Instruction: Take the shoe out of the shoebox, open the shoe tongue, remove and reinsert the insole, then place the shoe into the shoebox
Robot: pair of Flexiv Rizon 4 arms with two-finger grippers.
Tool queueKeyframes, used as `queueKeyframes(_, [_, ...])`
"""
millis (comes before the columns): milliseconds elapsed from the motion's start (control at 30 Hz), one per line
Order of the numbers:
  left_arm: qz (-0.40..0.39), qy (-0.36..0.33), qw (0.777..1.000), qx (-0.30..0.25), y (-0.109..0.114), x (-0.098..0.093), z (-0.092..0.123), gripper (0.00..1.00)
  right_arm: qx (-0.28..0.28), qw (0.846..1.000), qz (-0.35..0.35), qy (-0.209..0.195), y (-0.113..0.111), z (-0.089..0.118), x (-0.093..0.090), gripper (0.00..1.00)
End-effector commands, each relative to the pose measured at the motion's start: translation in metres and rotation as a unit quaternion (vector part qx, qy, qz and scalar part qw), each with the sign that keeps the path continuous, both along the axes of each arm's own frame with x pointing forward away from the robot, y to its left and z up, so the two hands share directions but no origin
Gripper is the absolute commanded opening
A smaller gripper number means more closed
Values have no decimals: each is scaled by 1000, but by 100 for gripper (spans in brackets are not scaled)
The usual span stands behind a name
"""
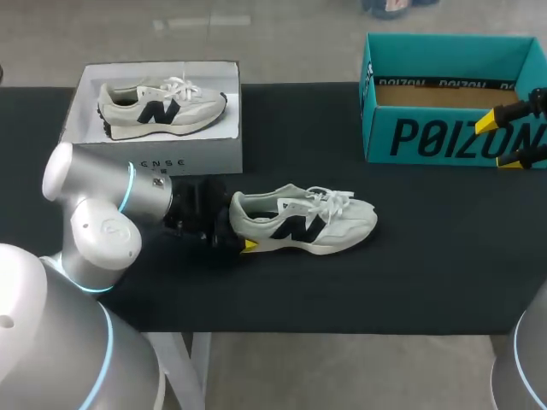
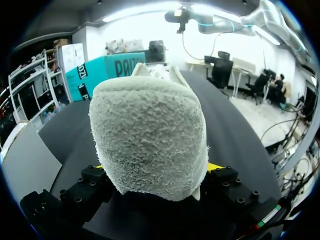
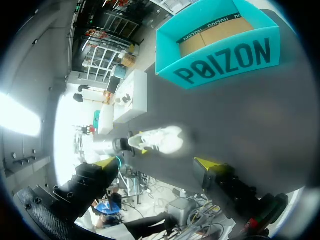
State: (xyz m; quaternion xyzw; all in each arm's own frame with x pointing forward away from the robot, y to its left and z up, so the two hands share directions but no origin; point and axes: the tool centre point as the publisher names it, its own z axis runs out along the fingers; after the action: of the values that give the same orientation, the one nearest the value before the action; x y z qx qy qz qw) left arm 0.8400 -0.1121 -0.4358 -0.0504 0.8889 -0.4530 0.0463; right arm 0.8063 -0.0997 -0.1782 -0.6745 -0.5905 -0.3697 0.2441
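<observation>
shoe (image 2: pixel 150 135) hiding left fingers (image 2: pixel 216 166), teal shoebox (image 1: pixel 444 137) cropped

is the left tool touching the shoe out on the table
Touching. Left wrist view shows the left tool closed on the shoe, its heel pinched from both sides.

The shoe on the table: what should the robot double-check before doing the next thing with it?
1. Shoe upright on the table, outside any box: ok.
2. Left gripper shut on the heel: ok.
3. Right gripper open and empty for the tongue: ok, though far off by the teal box.
4. Tongue opened: cannot tell.
5. Insole in place: cannot tell, hidden inside.
</observation>
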Motion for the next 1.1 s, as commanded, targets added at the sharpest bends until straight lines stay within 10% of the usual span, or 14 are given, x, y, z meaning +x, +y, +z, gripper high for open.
queueKeyframes(33, [0, 0, 1000, 0, -1, -1, -4, 0, -3, 1000, -2, -1, 8, 1, 1, 100])
queueKeyframes(533, [0, 0, 1000, 0, -1, -1, -4, 0, -120, 991, 56, -26, 146, -14, -6, 100])
queueKeyframes(1100, [0, 0, 1000, 0, -1, -1, -4, 0, -237, 970, 41, -42, 189, -39, 11, 100])
